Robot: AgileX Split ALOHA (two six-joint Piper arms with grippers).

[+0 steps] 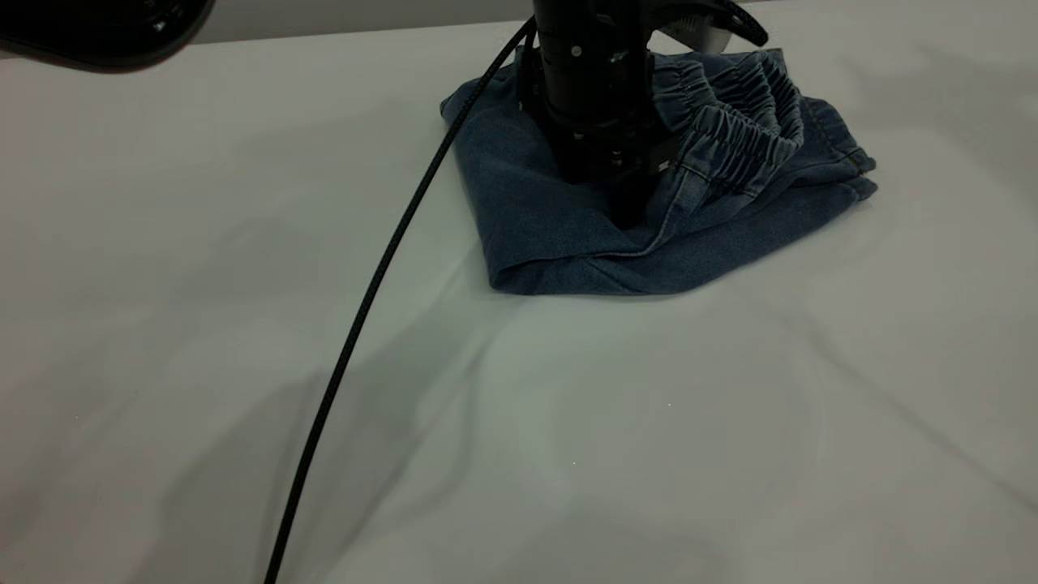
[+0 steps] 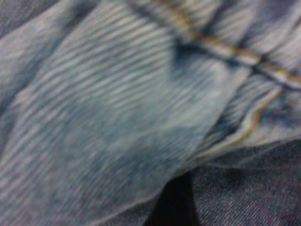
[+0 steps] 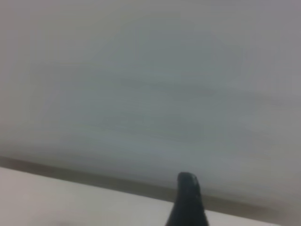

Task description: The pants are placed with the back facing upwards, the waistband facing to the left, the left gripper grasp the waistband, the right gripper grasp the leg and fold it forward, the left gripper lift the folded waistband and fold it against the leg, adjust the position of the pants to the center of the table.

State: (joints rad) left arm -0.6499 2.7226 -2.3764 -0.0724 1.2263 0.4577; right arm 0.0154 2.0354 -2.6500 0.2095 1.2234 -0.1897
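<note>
The pants (image 1: 551, 211) lie folded in a compact blue denim bundle at the far middle of the white table (image 1: 568, 422). The ruched waistband (image 1: 742, 122) sits on top, on the bundle's right side. My left gripper (image 1: 628, 207) comes straight down into the middle of the bundle, its black tips sunk in a crease where the cloth bunches toward them. In the left wrist view, ribbed pale denim of the pants (image 2: 117, 122) with a tan-stitched seam fills nearly everything. My right gripper (image 3: 189, 200) is away from the pants, facing the table's edge and a pale wall. The leg is folded under, hidden.
A black cable (image 1: 381, 268) runs from the left arm across the table to the near edge. A dark rounded shape (image 1: 97, 32) overhangs the far left corner. The table top has soft shadows near the middle.
</note>
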